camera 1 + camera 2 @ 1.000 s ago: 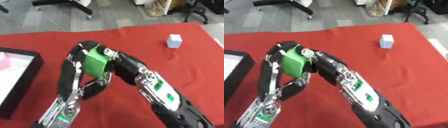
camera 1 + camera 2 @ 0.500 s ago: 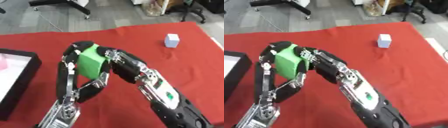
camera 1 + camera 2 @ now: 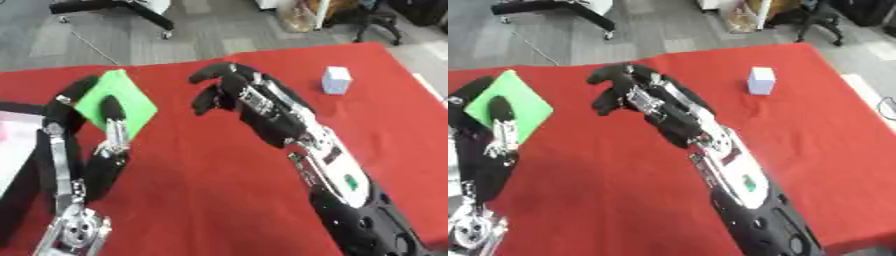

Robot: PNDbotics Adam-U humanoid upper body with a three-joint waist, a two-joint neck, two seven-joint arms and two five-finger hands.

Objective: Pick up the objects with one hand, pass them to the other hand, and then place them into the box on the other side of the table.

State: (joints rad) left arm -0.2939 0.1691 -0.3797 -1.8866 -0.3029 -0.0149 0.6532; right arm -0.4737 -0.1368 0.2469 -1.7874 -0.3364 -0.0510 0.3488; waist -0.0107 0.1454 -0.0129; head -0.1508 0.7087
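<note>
My left hand [image 3: 83, 120] holds a bright green block [image 3: 116, 102] between its thumb and fingers, raised above the left part of the red table [image 3: 210, 200]. To its right my right hand [image 3: 229, 87] hangs apart from the block with its fingers curled and nothing in them. A small pale blue-white cube [image 3: 336, 80] stands on the cloth at the far right. The box [image 3: 10, 145] shows only as a dark rim and pale inside at the left edge of the left eye view, with a bit of pink in it.
The table's far edge runs just behind the hands, with grey floor, a chair base [image 3: 114, 7] and other furniture beyond it. The right edge of the cloth lies close to the pale cube.
The two hands were together on the green block. Now the right hand has let go and drawn away to the right, and the left hand has carried the block leftward.
</note>
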